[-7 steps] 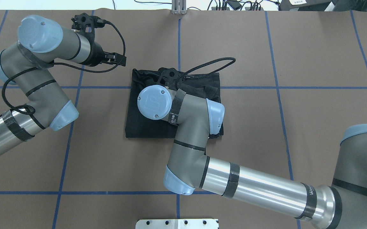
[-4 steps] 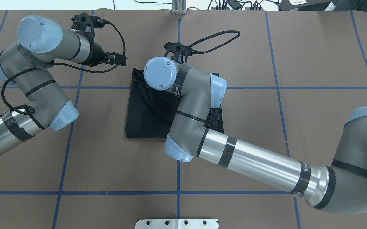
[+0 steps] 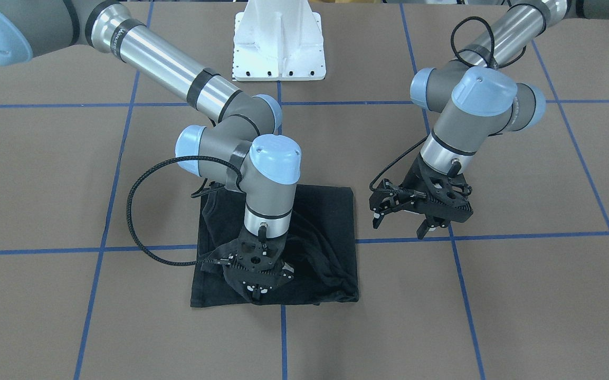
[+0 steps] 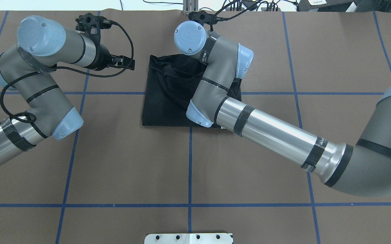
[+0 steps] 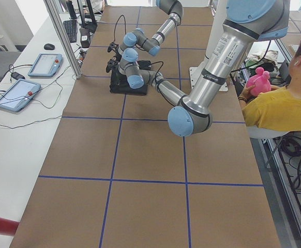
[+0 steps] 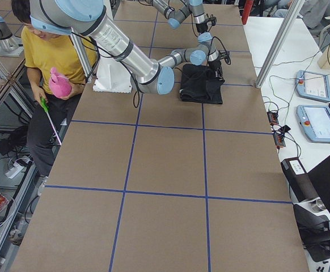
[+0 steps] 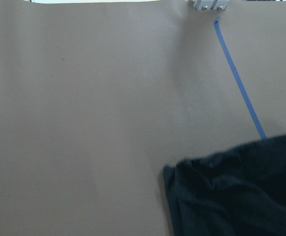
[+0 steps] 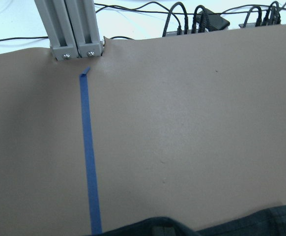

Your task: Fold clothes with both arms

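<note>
The folded T-shirt (image 3: 325, 221) on the tabletop (image 3: 494, 316) is pinched at its edge by the right tool (image 3: 255, 289) (the left tool (image 3: 435, 229) is held open), so the fold could be undone by a one-sided tug.

- Overhead camera looks down from behind the robot; the front-facing camera opposes it, with the pedestal (image 3: 278, 47) at 12 o'clock.
- Side cameras view the table (image 5: 150, 206) lengthwise, from far off.
- Wrist cameras hover close, sharing the T-shirt (image 7: 236, 196) edge.
</note>
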{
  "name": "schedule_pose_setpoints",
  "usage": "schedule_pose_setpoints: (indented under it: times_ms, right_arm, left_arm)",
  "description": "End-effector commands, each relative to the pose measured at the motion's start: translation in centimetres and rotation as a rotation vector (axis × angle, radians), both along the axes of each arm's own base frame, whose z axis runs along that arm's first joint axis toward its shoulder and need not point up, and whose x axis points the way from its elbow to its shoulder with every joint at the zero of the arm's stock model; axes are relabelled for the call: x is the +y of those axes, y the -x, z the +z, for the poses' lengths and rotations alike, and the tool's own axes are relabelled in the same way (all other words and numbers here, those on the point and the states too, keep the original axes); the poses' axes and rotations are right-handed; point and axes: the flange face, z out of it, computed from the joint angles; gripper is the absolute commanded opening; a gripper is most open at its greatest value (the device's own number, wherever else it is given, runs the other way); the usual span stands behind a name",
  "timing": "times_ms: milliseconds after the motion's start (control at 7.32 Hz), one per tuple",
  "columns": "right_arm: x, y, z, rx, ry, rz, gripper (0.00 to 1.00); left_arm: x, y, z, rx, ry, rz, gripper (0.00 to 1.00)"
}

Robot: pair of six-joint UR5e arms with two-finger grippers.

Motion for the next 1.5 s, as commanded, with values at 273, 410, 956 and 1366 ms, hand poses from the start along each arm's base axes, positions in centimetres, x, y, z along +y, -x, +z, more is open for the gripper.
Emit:
schedule_pose_setpoints:
  times_ms: [273,410,956,1366]
  right_arm:
    - [-0.5,-0.6,-2.0,-0.032,0.002,-0.150,0.39]
    - [1.4,1.3,-3.0,-0.046,0.015,-0.170,0.42]
    - [9.0,5.2,-6.5,-0.079,0.088,-0.189,0.46]
    - [11.5,5.0,-5.8,-0.093,0.111,-0.187,0.78]
  left_arm:
    - [0.0,0.0,0.2,-0.001,0.003,-0.001,1.00]
    - [0.0,0.0,0.2,-0.002,0.002,0.000,1.00]
    - [0.0,0.0,0.2,0.000,0.006,-0.002,1.00]
    - [0.0,0.0,0.2,0.001,0.007,-0.003,1.00]
